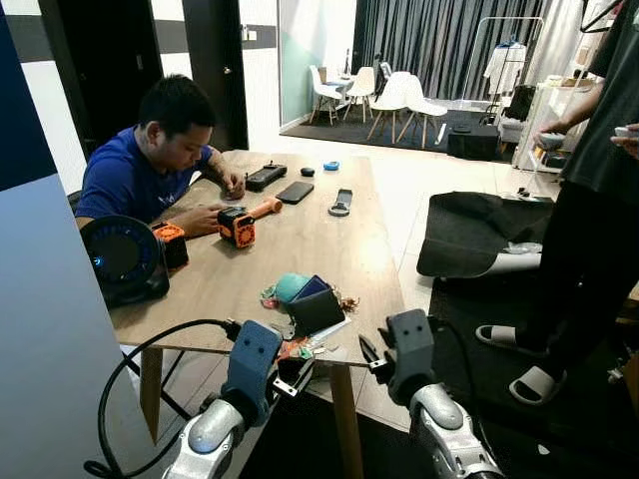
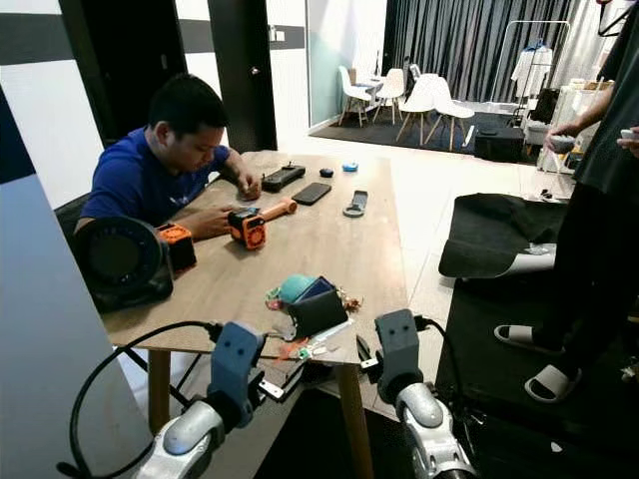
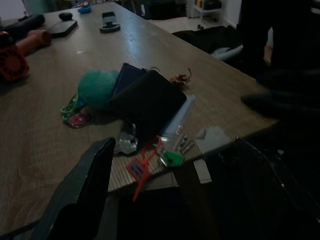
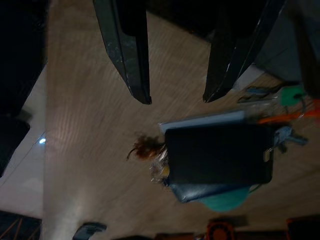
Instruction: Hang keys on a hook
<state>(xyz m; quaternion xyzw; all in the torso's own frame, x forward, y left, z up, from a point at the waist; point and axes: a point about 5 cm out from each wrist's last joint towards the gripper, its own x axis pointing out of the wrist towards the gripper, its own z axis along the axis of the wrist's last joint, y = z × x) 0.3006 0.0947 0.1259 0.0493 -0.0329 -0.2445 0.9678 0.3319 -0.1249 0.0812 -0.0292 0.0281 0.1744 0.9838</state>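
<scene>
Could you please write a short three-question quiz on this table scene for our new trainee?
1. True or false: the keys with orange and green tags lie at the near edge of the wooden table.
2. What lies on top of the pile beside the keys: (a) a black wallet, (b) a mug, (c) a book?
3. Fill in: the right hand hovers above the table with its fingers ____.

Key: 1 true; 2 a; 3 open.
</scene>
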